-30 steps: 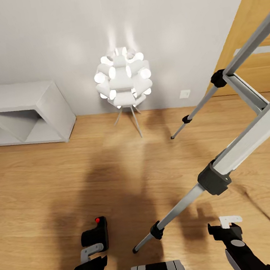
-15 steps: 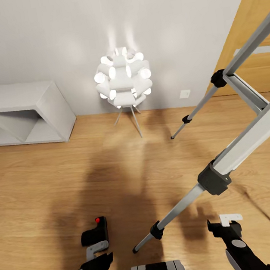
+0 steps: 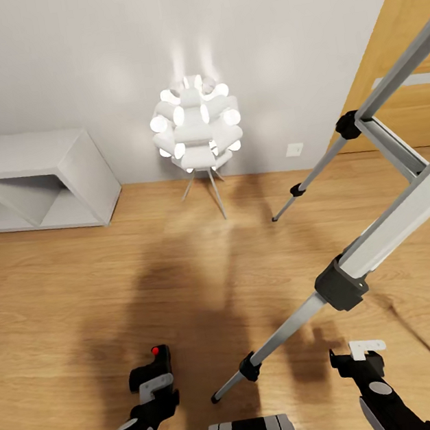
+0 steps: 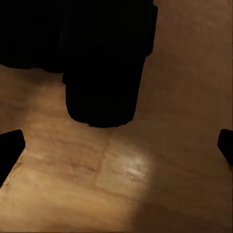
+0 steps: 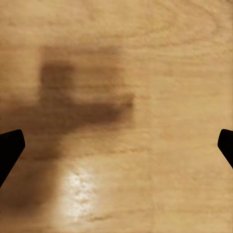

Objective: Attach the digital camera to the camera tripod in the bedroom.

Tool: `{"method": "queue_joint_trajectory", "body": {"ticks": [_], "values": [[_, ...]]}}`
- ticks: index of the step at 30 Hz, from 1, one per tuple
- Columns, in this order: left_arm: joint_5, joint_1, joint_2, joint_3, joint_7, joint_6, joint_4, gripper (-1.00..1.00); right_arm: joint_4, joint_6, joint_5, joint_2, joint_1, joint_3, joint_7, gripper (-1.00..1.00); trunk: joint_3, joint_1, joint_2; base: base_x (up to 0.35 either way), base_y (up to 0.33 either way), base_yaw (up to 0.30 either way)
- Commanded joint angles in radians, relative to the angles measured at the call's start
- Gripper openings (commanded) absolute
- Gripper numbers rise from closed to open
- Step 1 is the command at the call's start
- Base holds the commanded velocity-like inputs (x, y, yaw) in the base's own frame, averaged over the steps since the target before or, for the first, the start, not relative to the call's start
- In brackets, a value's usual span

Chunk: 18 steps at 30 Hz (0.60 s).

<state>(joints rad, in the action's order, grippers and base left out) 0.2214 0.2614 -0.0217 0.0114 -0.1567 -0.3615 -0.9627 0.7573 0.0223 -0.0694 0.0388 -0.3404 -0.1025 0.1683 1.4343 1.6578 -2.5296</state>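
Wood floor (image 3: 80, 285) underfoot; left end effector (image 3: 153, 383) appears open over the camera (image 3: 154, 367), small, rigid, probably light. Right end effector (image 3: 362, 355) gapes empty beside the tripod (image 3: 337, 286).

I counted one digital camera (image 3: 153, 370), black with a single red spot on top. There was one camera tripod (image 3: 360, 254), with three silver legs in sight. One white lamp (image 3: 195, 124) glowed by the wall, and one white cube shelf (image 3: 35, 177) stood to its left. I had two grippers: my left gripper (image 3: 154, 391) and my right gripper (image 3: 359, 357).
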Motion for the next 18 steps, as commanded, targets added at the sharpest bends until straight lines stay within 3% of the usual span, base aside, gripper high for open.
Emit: {"method": "queue_joint_trajectory", "body": {"ticks": [1,18], "values": [[0.003,0.003,0.0,0.001,-0.007,0.006,0.006,1.0,0.0,0.002,-0.007,0.0,0.0,0.0,0.002,1.0,0.001,0.0,0.0,0.0,0.0,0.0],[-0.104,0.014,-0.001,0.001,-0.007,0.05,0.054,1.0,0.0,0.002,-0.007,-0.001,0.0,0.0,0.002,1.0,0.001,0.0,0.0,0.0,0.0,0.0]]}}
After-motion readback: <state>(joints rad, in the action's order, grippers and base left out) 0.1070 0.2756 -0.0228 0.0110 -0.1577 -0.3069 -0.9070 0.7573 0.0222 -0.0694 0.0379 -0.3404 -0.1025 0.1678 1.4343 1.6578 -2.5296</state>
